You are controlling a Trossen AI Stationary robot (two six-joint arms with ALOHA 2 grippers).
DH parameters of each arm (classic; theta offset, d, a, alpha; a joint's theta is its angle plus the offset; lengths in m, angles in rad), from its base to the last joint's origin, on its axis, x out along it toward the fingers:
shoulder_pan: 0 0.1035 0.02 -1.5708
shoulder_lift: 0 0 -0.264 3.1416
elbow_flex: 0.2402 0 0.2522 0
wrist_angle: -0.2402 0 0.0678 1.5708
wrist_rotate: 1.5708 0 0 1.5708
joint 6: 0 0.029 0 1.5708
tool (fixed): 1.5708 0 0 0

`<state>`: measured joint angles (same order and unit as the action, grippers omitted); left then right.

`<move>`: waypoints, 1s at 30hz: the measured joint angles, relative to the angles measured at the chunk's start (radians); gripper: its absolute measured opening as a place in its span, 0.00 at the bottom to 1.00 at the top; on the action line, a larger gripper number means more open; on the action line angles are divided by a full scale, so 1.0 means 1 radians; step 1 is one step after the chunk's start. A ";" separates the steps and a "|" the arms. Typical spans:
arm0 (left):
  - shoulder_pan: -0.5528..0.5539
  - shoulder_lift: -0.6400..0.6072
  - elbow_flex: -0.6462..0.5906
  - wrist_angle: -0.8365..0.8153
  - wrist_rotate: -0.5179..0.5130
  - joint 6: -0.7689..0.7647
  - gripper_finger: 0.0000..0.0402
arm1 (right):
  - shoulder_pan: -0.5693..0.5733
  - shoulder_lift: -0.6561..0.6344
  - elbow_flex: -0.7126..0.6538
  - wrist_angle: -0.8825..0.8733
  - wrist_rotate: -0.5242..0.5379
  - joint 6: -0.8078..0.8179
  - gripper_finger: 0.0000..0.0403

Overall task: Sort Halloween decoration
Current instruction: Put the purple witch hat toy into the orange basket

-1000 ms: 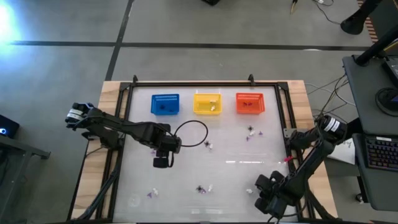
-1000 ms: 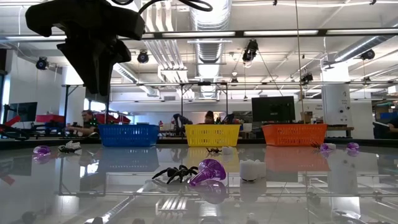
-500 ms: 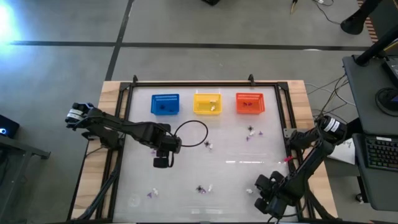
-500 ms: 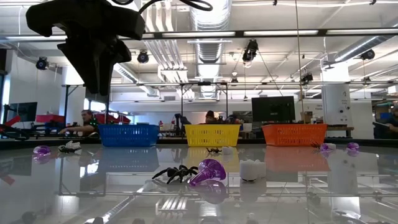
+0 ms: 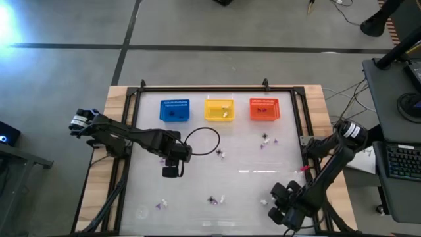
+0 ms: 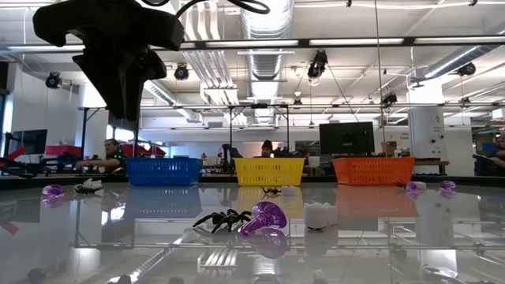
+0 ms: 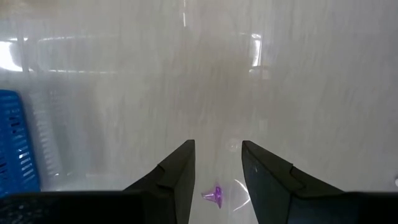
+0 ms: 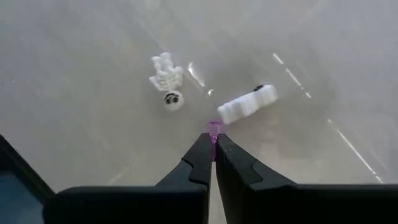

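Purple trinket (image 8: 214, 132) between right end effector (image 8: 213, 152) fingertips

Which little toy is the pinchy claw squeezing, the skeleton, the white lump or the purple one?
The purple piece: the right gripper is shut on it. The skeleton and white lump lie loose beyond.

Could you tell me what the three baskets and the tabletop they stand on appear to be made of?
The blue basket, yellow basket and orange basket look like moulded plastic: saturated colour and slotted lattice walls, clearest in the low view. The tabletop looks like glossy clear glass or acrylic, since it mirrors the baskets and ceiling lights; which of the two cannot be told.
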<state>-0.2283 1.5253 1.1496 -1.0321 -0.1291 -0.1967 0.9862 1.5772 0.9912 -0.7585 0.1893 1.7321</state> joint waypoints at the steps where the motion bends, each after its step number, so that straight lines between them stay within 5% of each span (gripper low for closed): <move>1: 0.000 0.000 0.000 -0.001 0.000 0.000 0.28 | 0.000 -0.006 0.008 -0.026 0.005 0.005 0.02; 15: 0.000 0.000 0.000 -0.011 0.000 0.003 0.28 | -0.072 -0.130 0.055 -0.392 0.216 0.053 0.02; 30: 0.000 0.000 0.000 -0.022 0.000 0.020 0.28 | -0.433 -0.344 0.018 -0.450 0.349 -0.337 0.02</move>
<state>-0.2285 1.5257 1.1492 -1.0542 -0.1295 -0.1770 0.5531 1.2329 1.0096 -1.2088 0.5383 1.3948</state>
